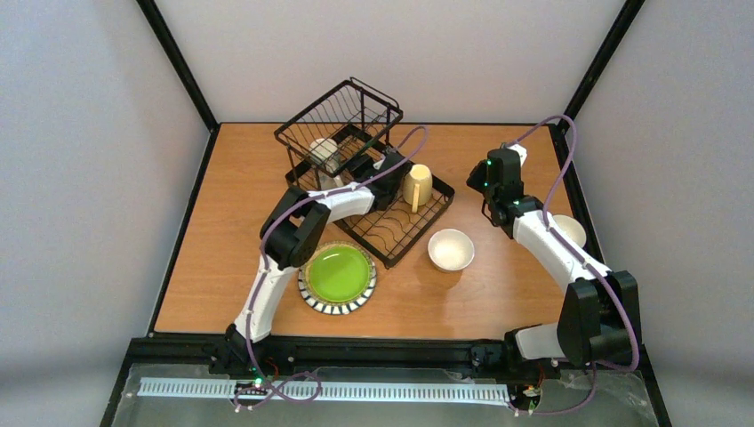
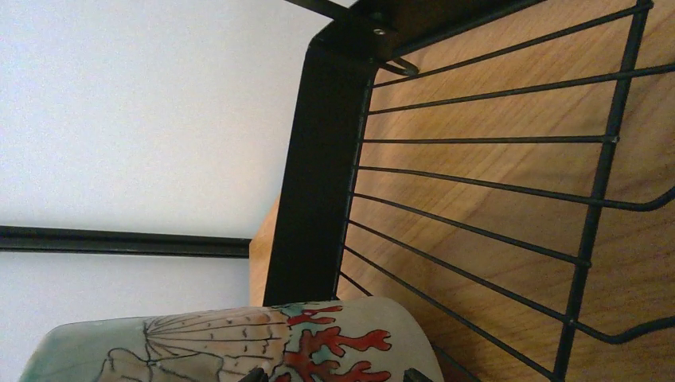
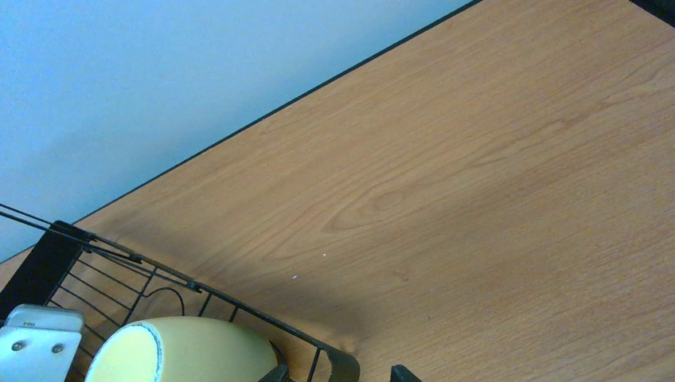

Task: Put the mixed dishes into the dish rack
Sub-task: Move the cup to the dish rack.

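Left gripper (image 2: 333, 374) stands wide, clamping nothing; just beyond its tips the coral-painted mug (image 2: 239, 342) sits inside the dish rack (image 2: 318, 175), under the raised basket (image 1: 342, 111), which likely explains the low, level reach. Behind the gripper, outside the rack, the lime-green plate (image 1: 338, 274) and a white bowl (image 1: 451, 249) lie on the table (image 1: 222, 222), probably awaiting loading

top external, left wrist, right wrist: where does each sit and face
top external: high behind, looking down on the dish rack; both arms show
left wrist: at the rack, facing wires and a coral-print mug; left gripper shows
right wrist: low, facing rack corner and cream mug; right gripper shows
shared: cream mug, top and right wrist
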`<act>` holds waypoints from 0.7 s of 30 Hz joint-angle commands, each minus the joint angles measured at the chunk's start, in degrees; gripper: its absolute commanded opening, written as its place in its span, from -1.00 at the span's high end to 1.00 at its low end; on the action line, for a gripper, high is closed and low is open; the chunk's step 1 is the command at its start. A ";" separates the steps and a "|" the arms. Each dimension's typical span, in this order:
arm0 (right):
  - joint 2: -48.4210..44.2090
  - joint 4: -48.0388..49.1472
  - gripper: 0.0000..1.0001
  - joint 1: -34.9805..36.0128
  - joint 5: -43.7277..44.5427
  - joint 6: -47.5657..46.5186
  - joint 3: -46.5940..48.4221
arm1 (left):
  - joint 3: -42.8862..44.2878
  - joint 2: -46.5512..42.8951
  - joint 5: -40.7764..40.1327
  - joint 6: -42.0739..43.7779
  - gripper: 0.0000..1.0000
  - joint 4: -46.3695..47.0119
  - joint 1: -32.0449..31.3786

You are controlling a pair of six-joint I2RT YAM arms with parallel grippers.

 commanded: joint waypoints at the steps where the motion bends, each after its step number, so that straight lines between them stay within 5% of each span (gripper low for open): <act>1: 0.53 0.97 -0.46 -0.52 0.04 0.45 -0.54 | 2.14 0.29 -0.18 -0.18 -0.93 -0.81 1.37; 21: 0.05 0.84 -0.46 -0.47 0.13 0.24 -0.74 | 2.97 0.13 -0.66 -2.57 -0.93 -2.90 3.42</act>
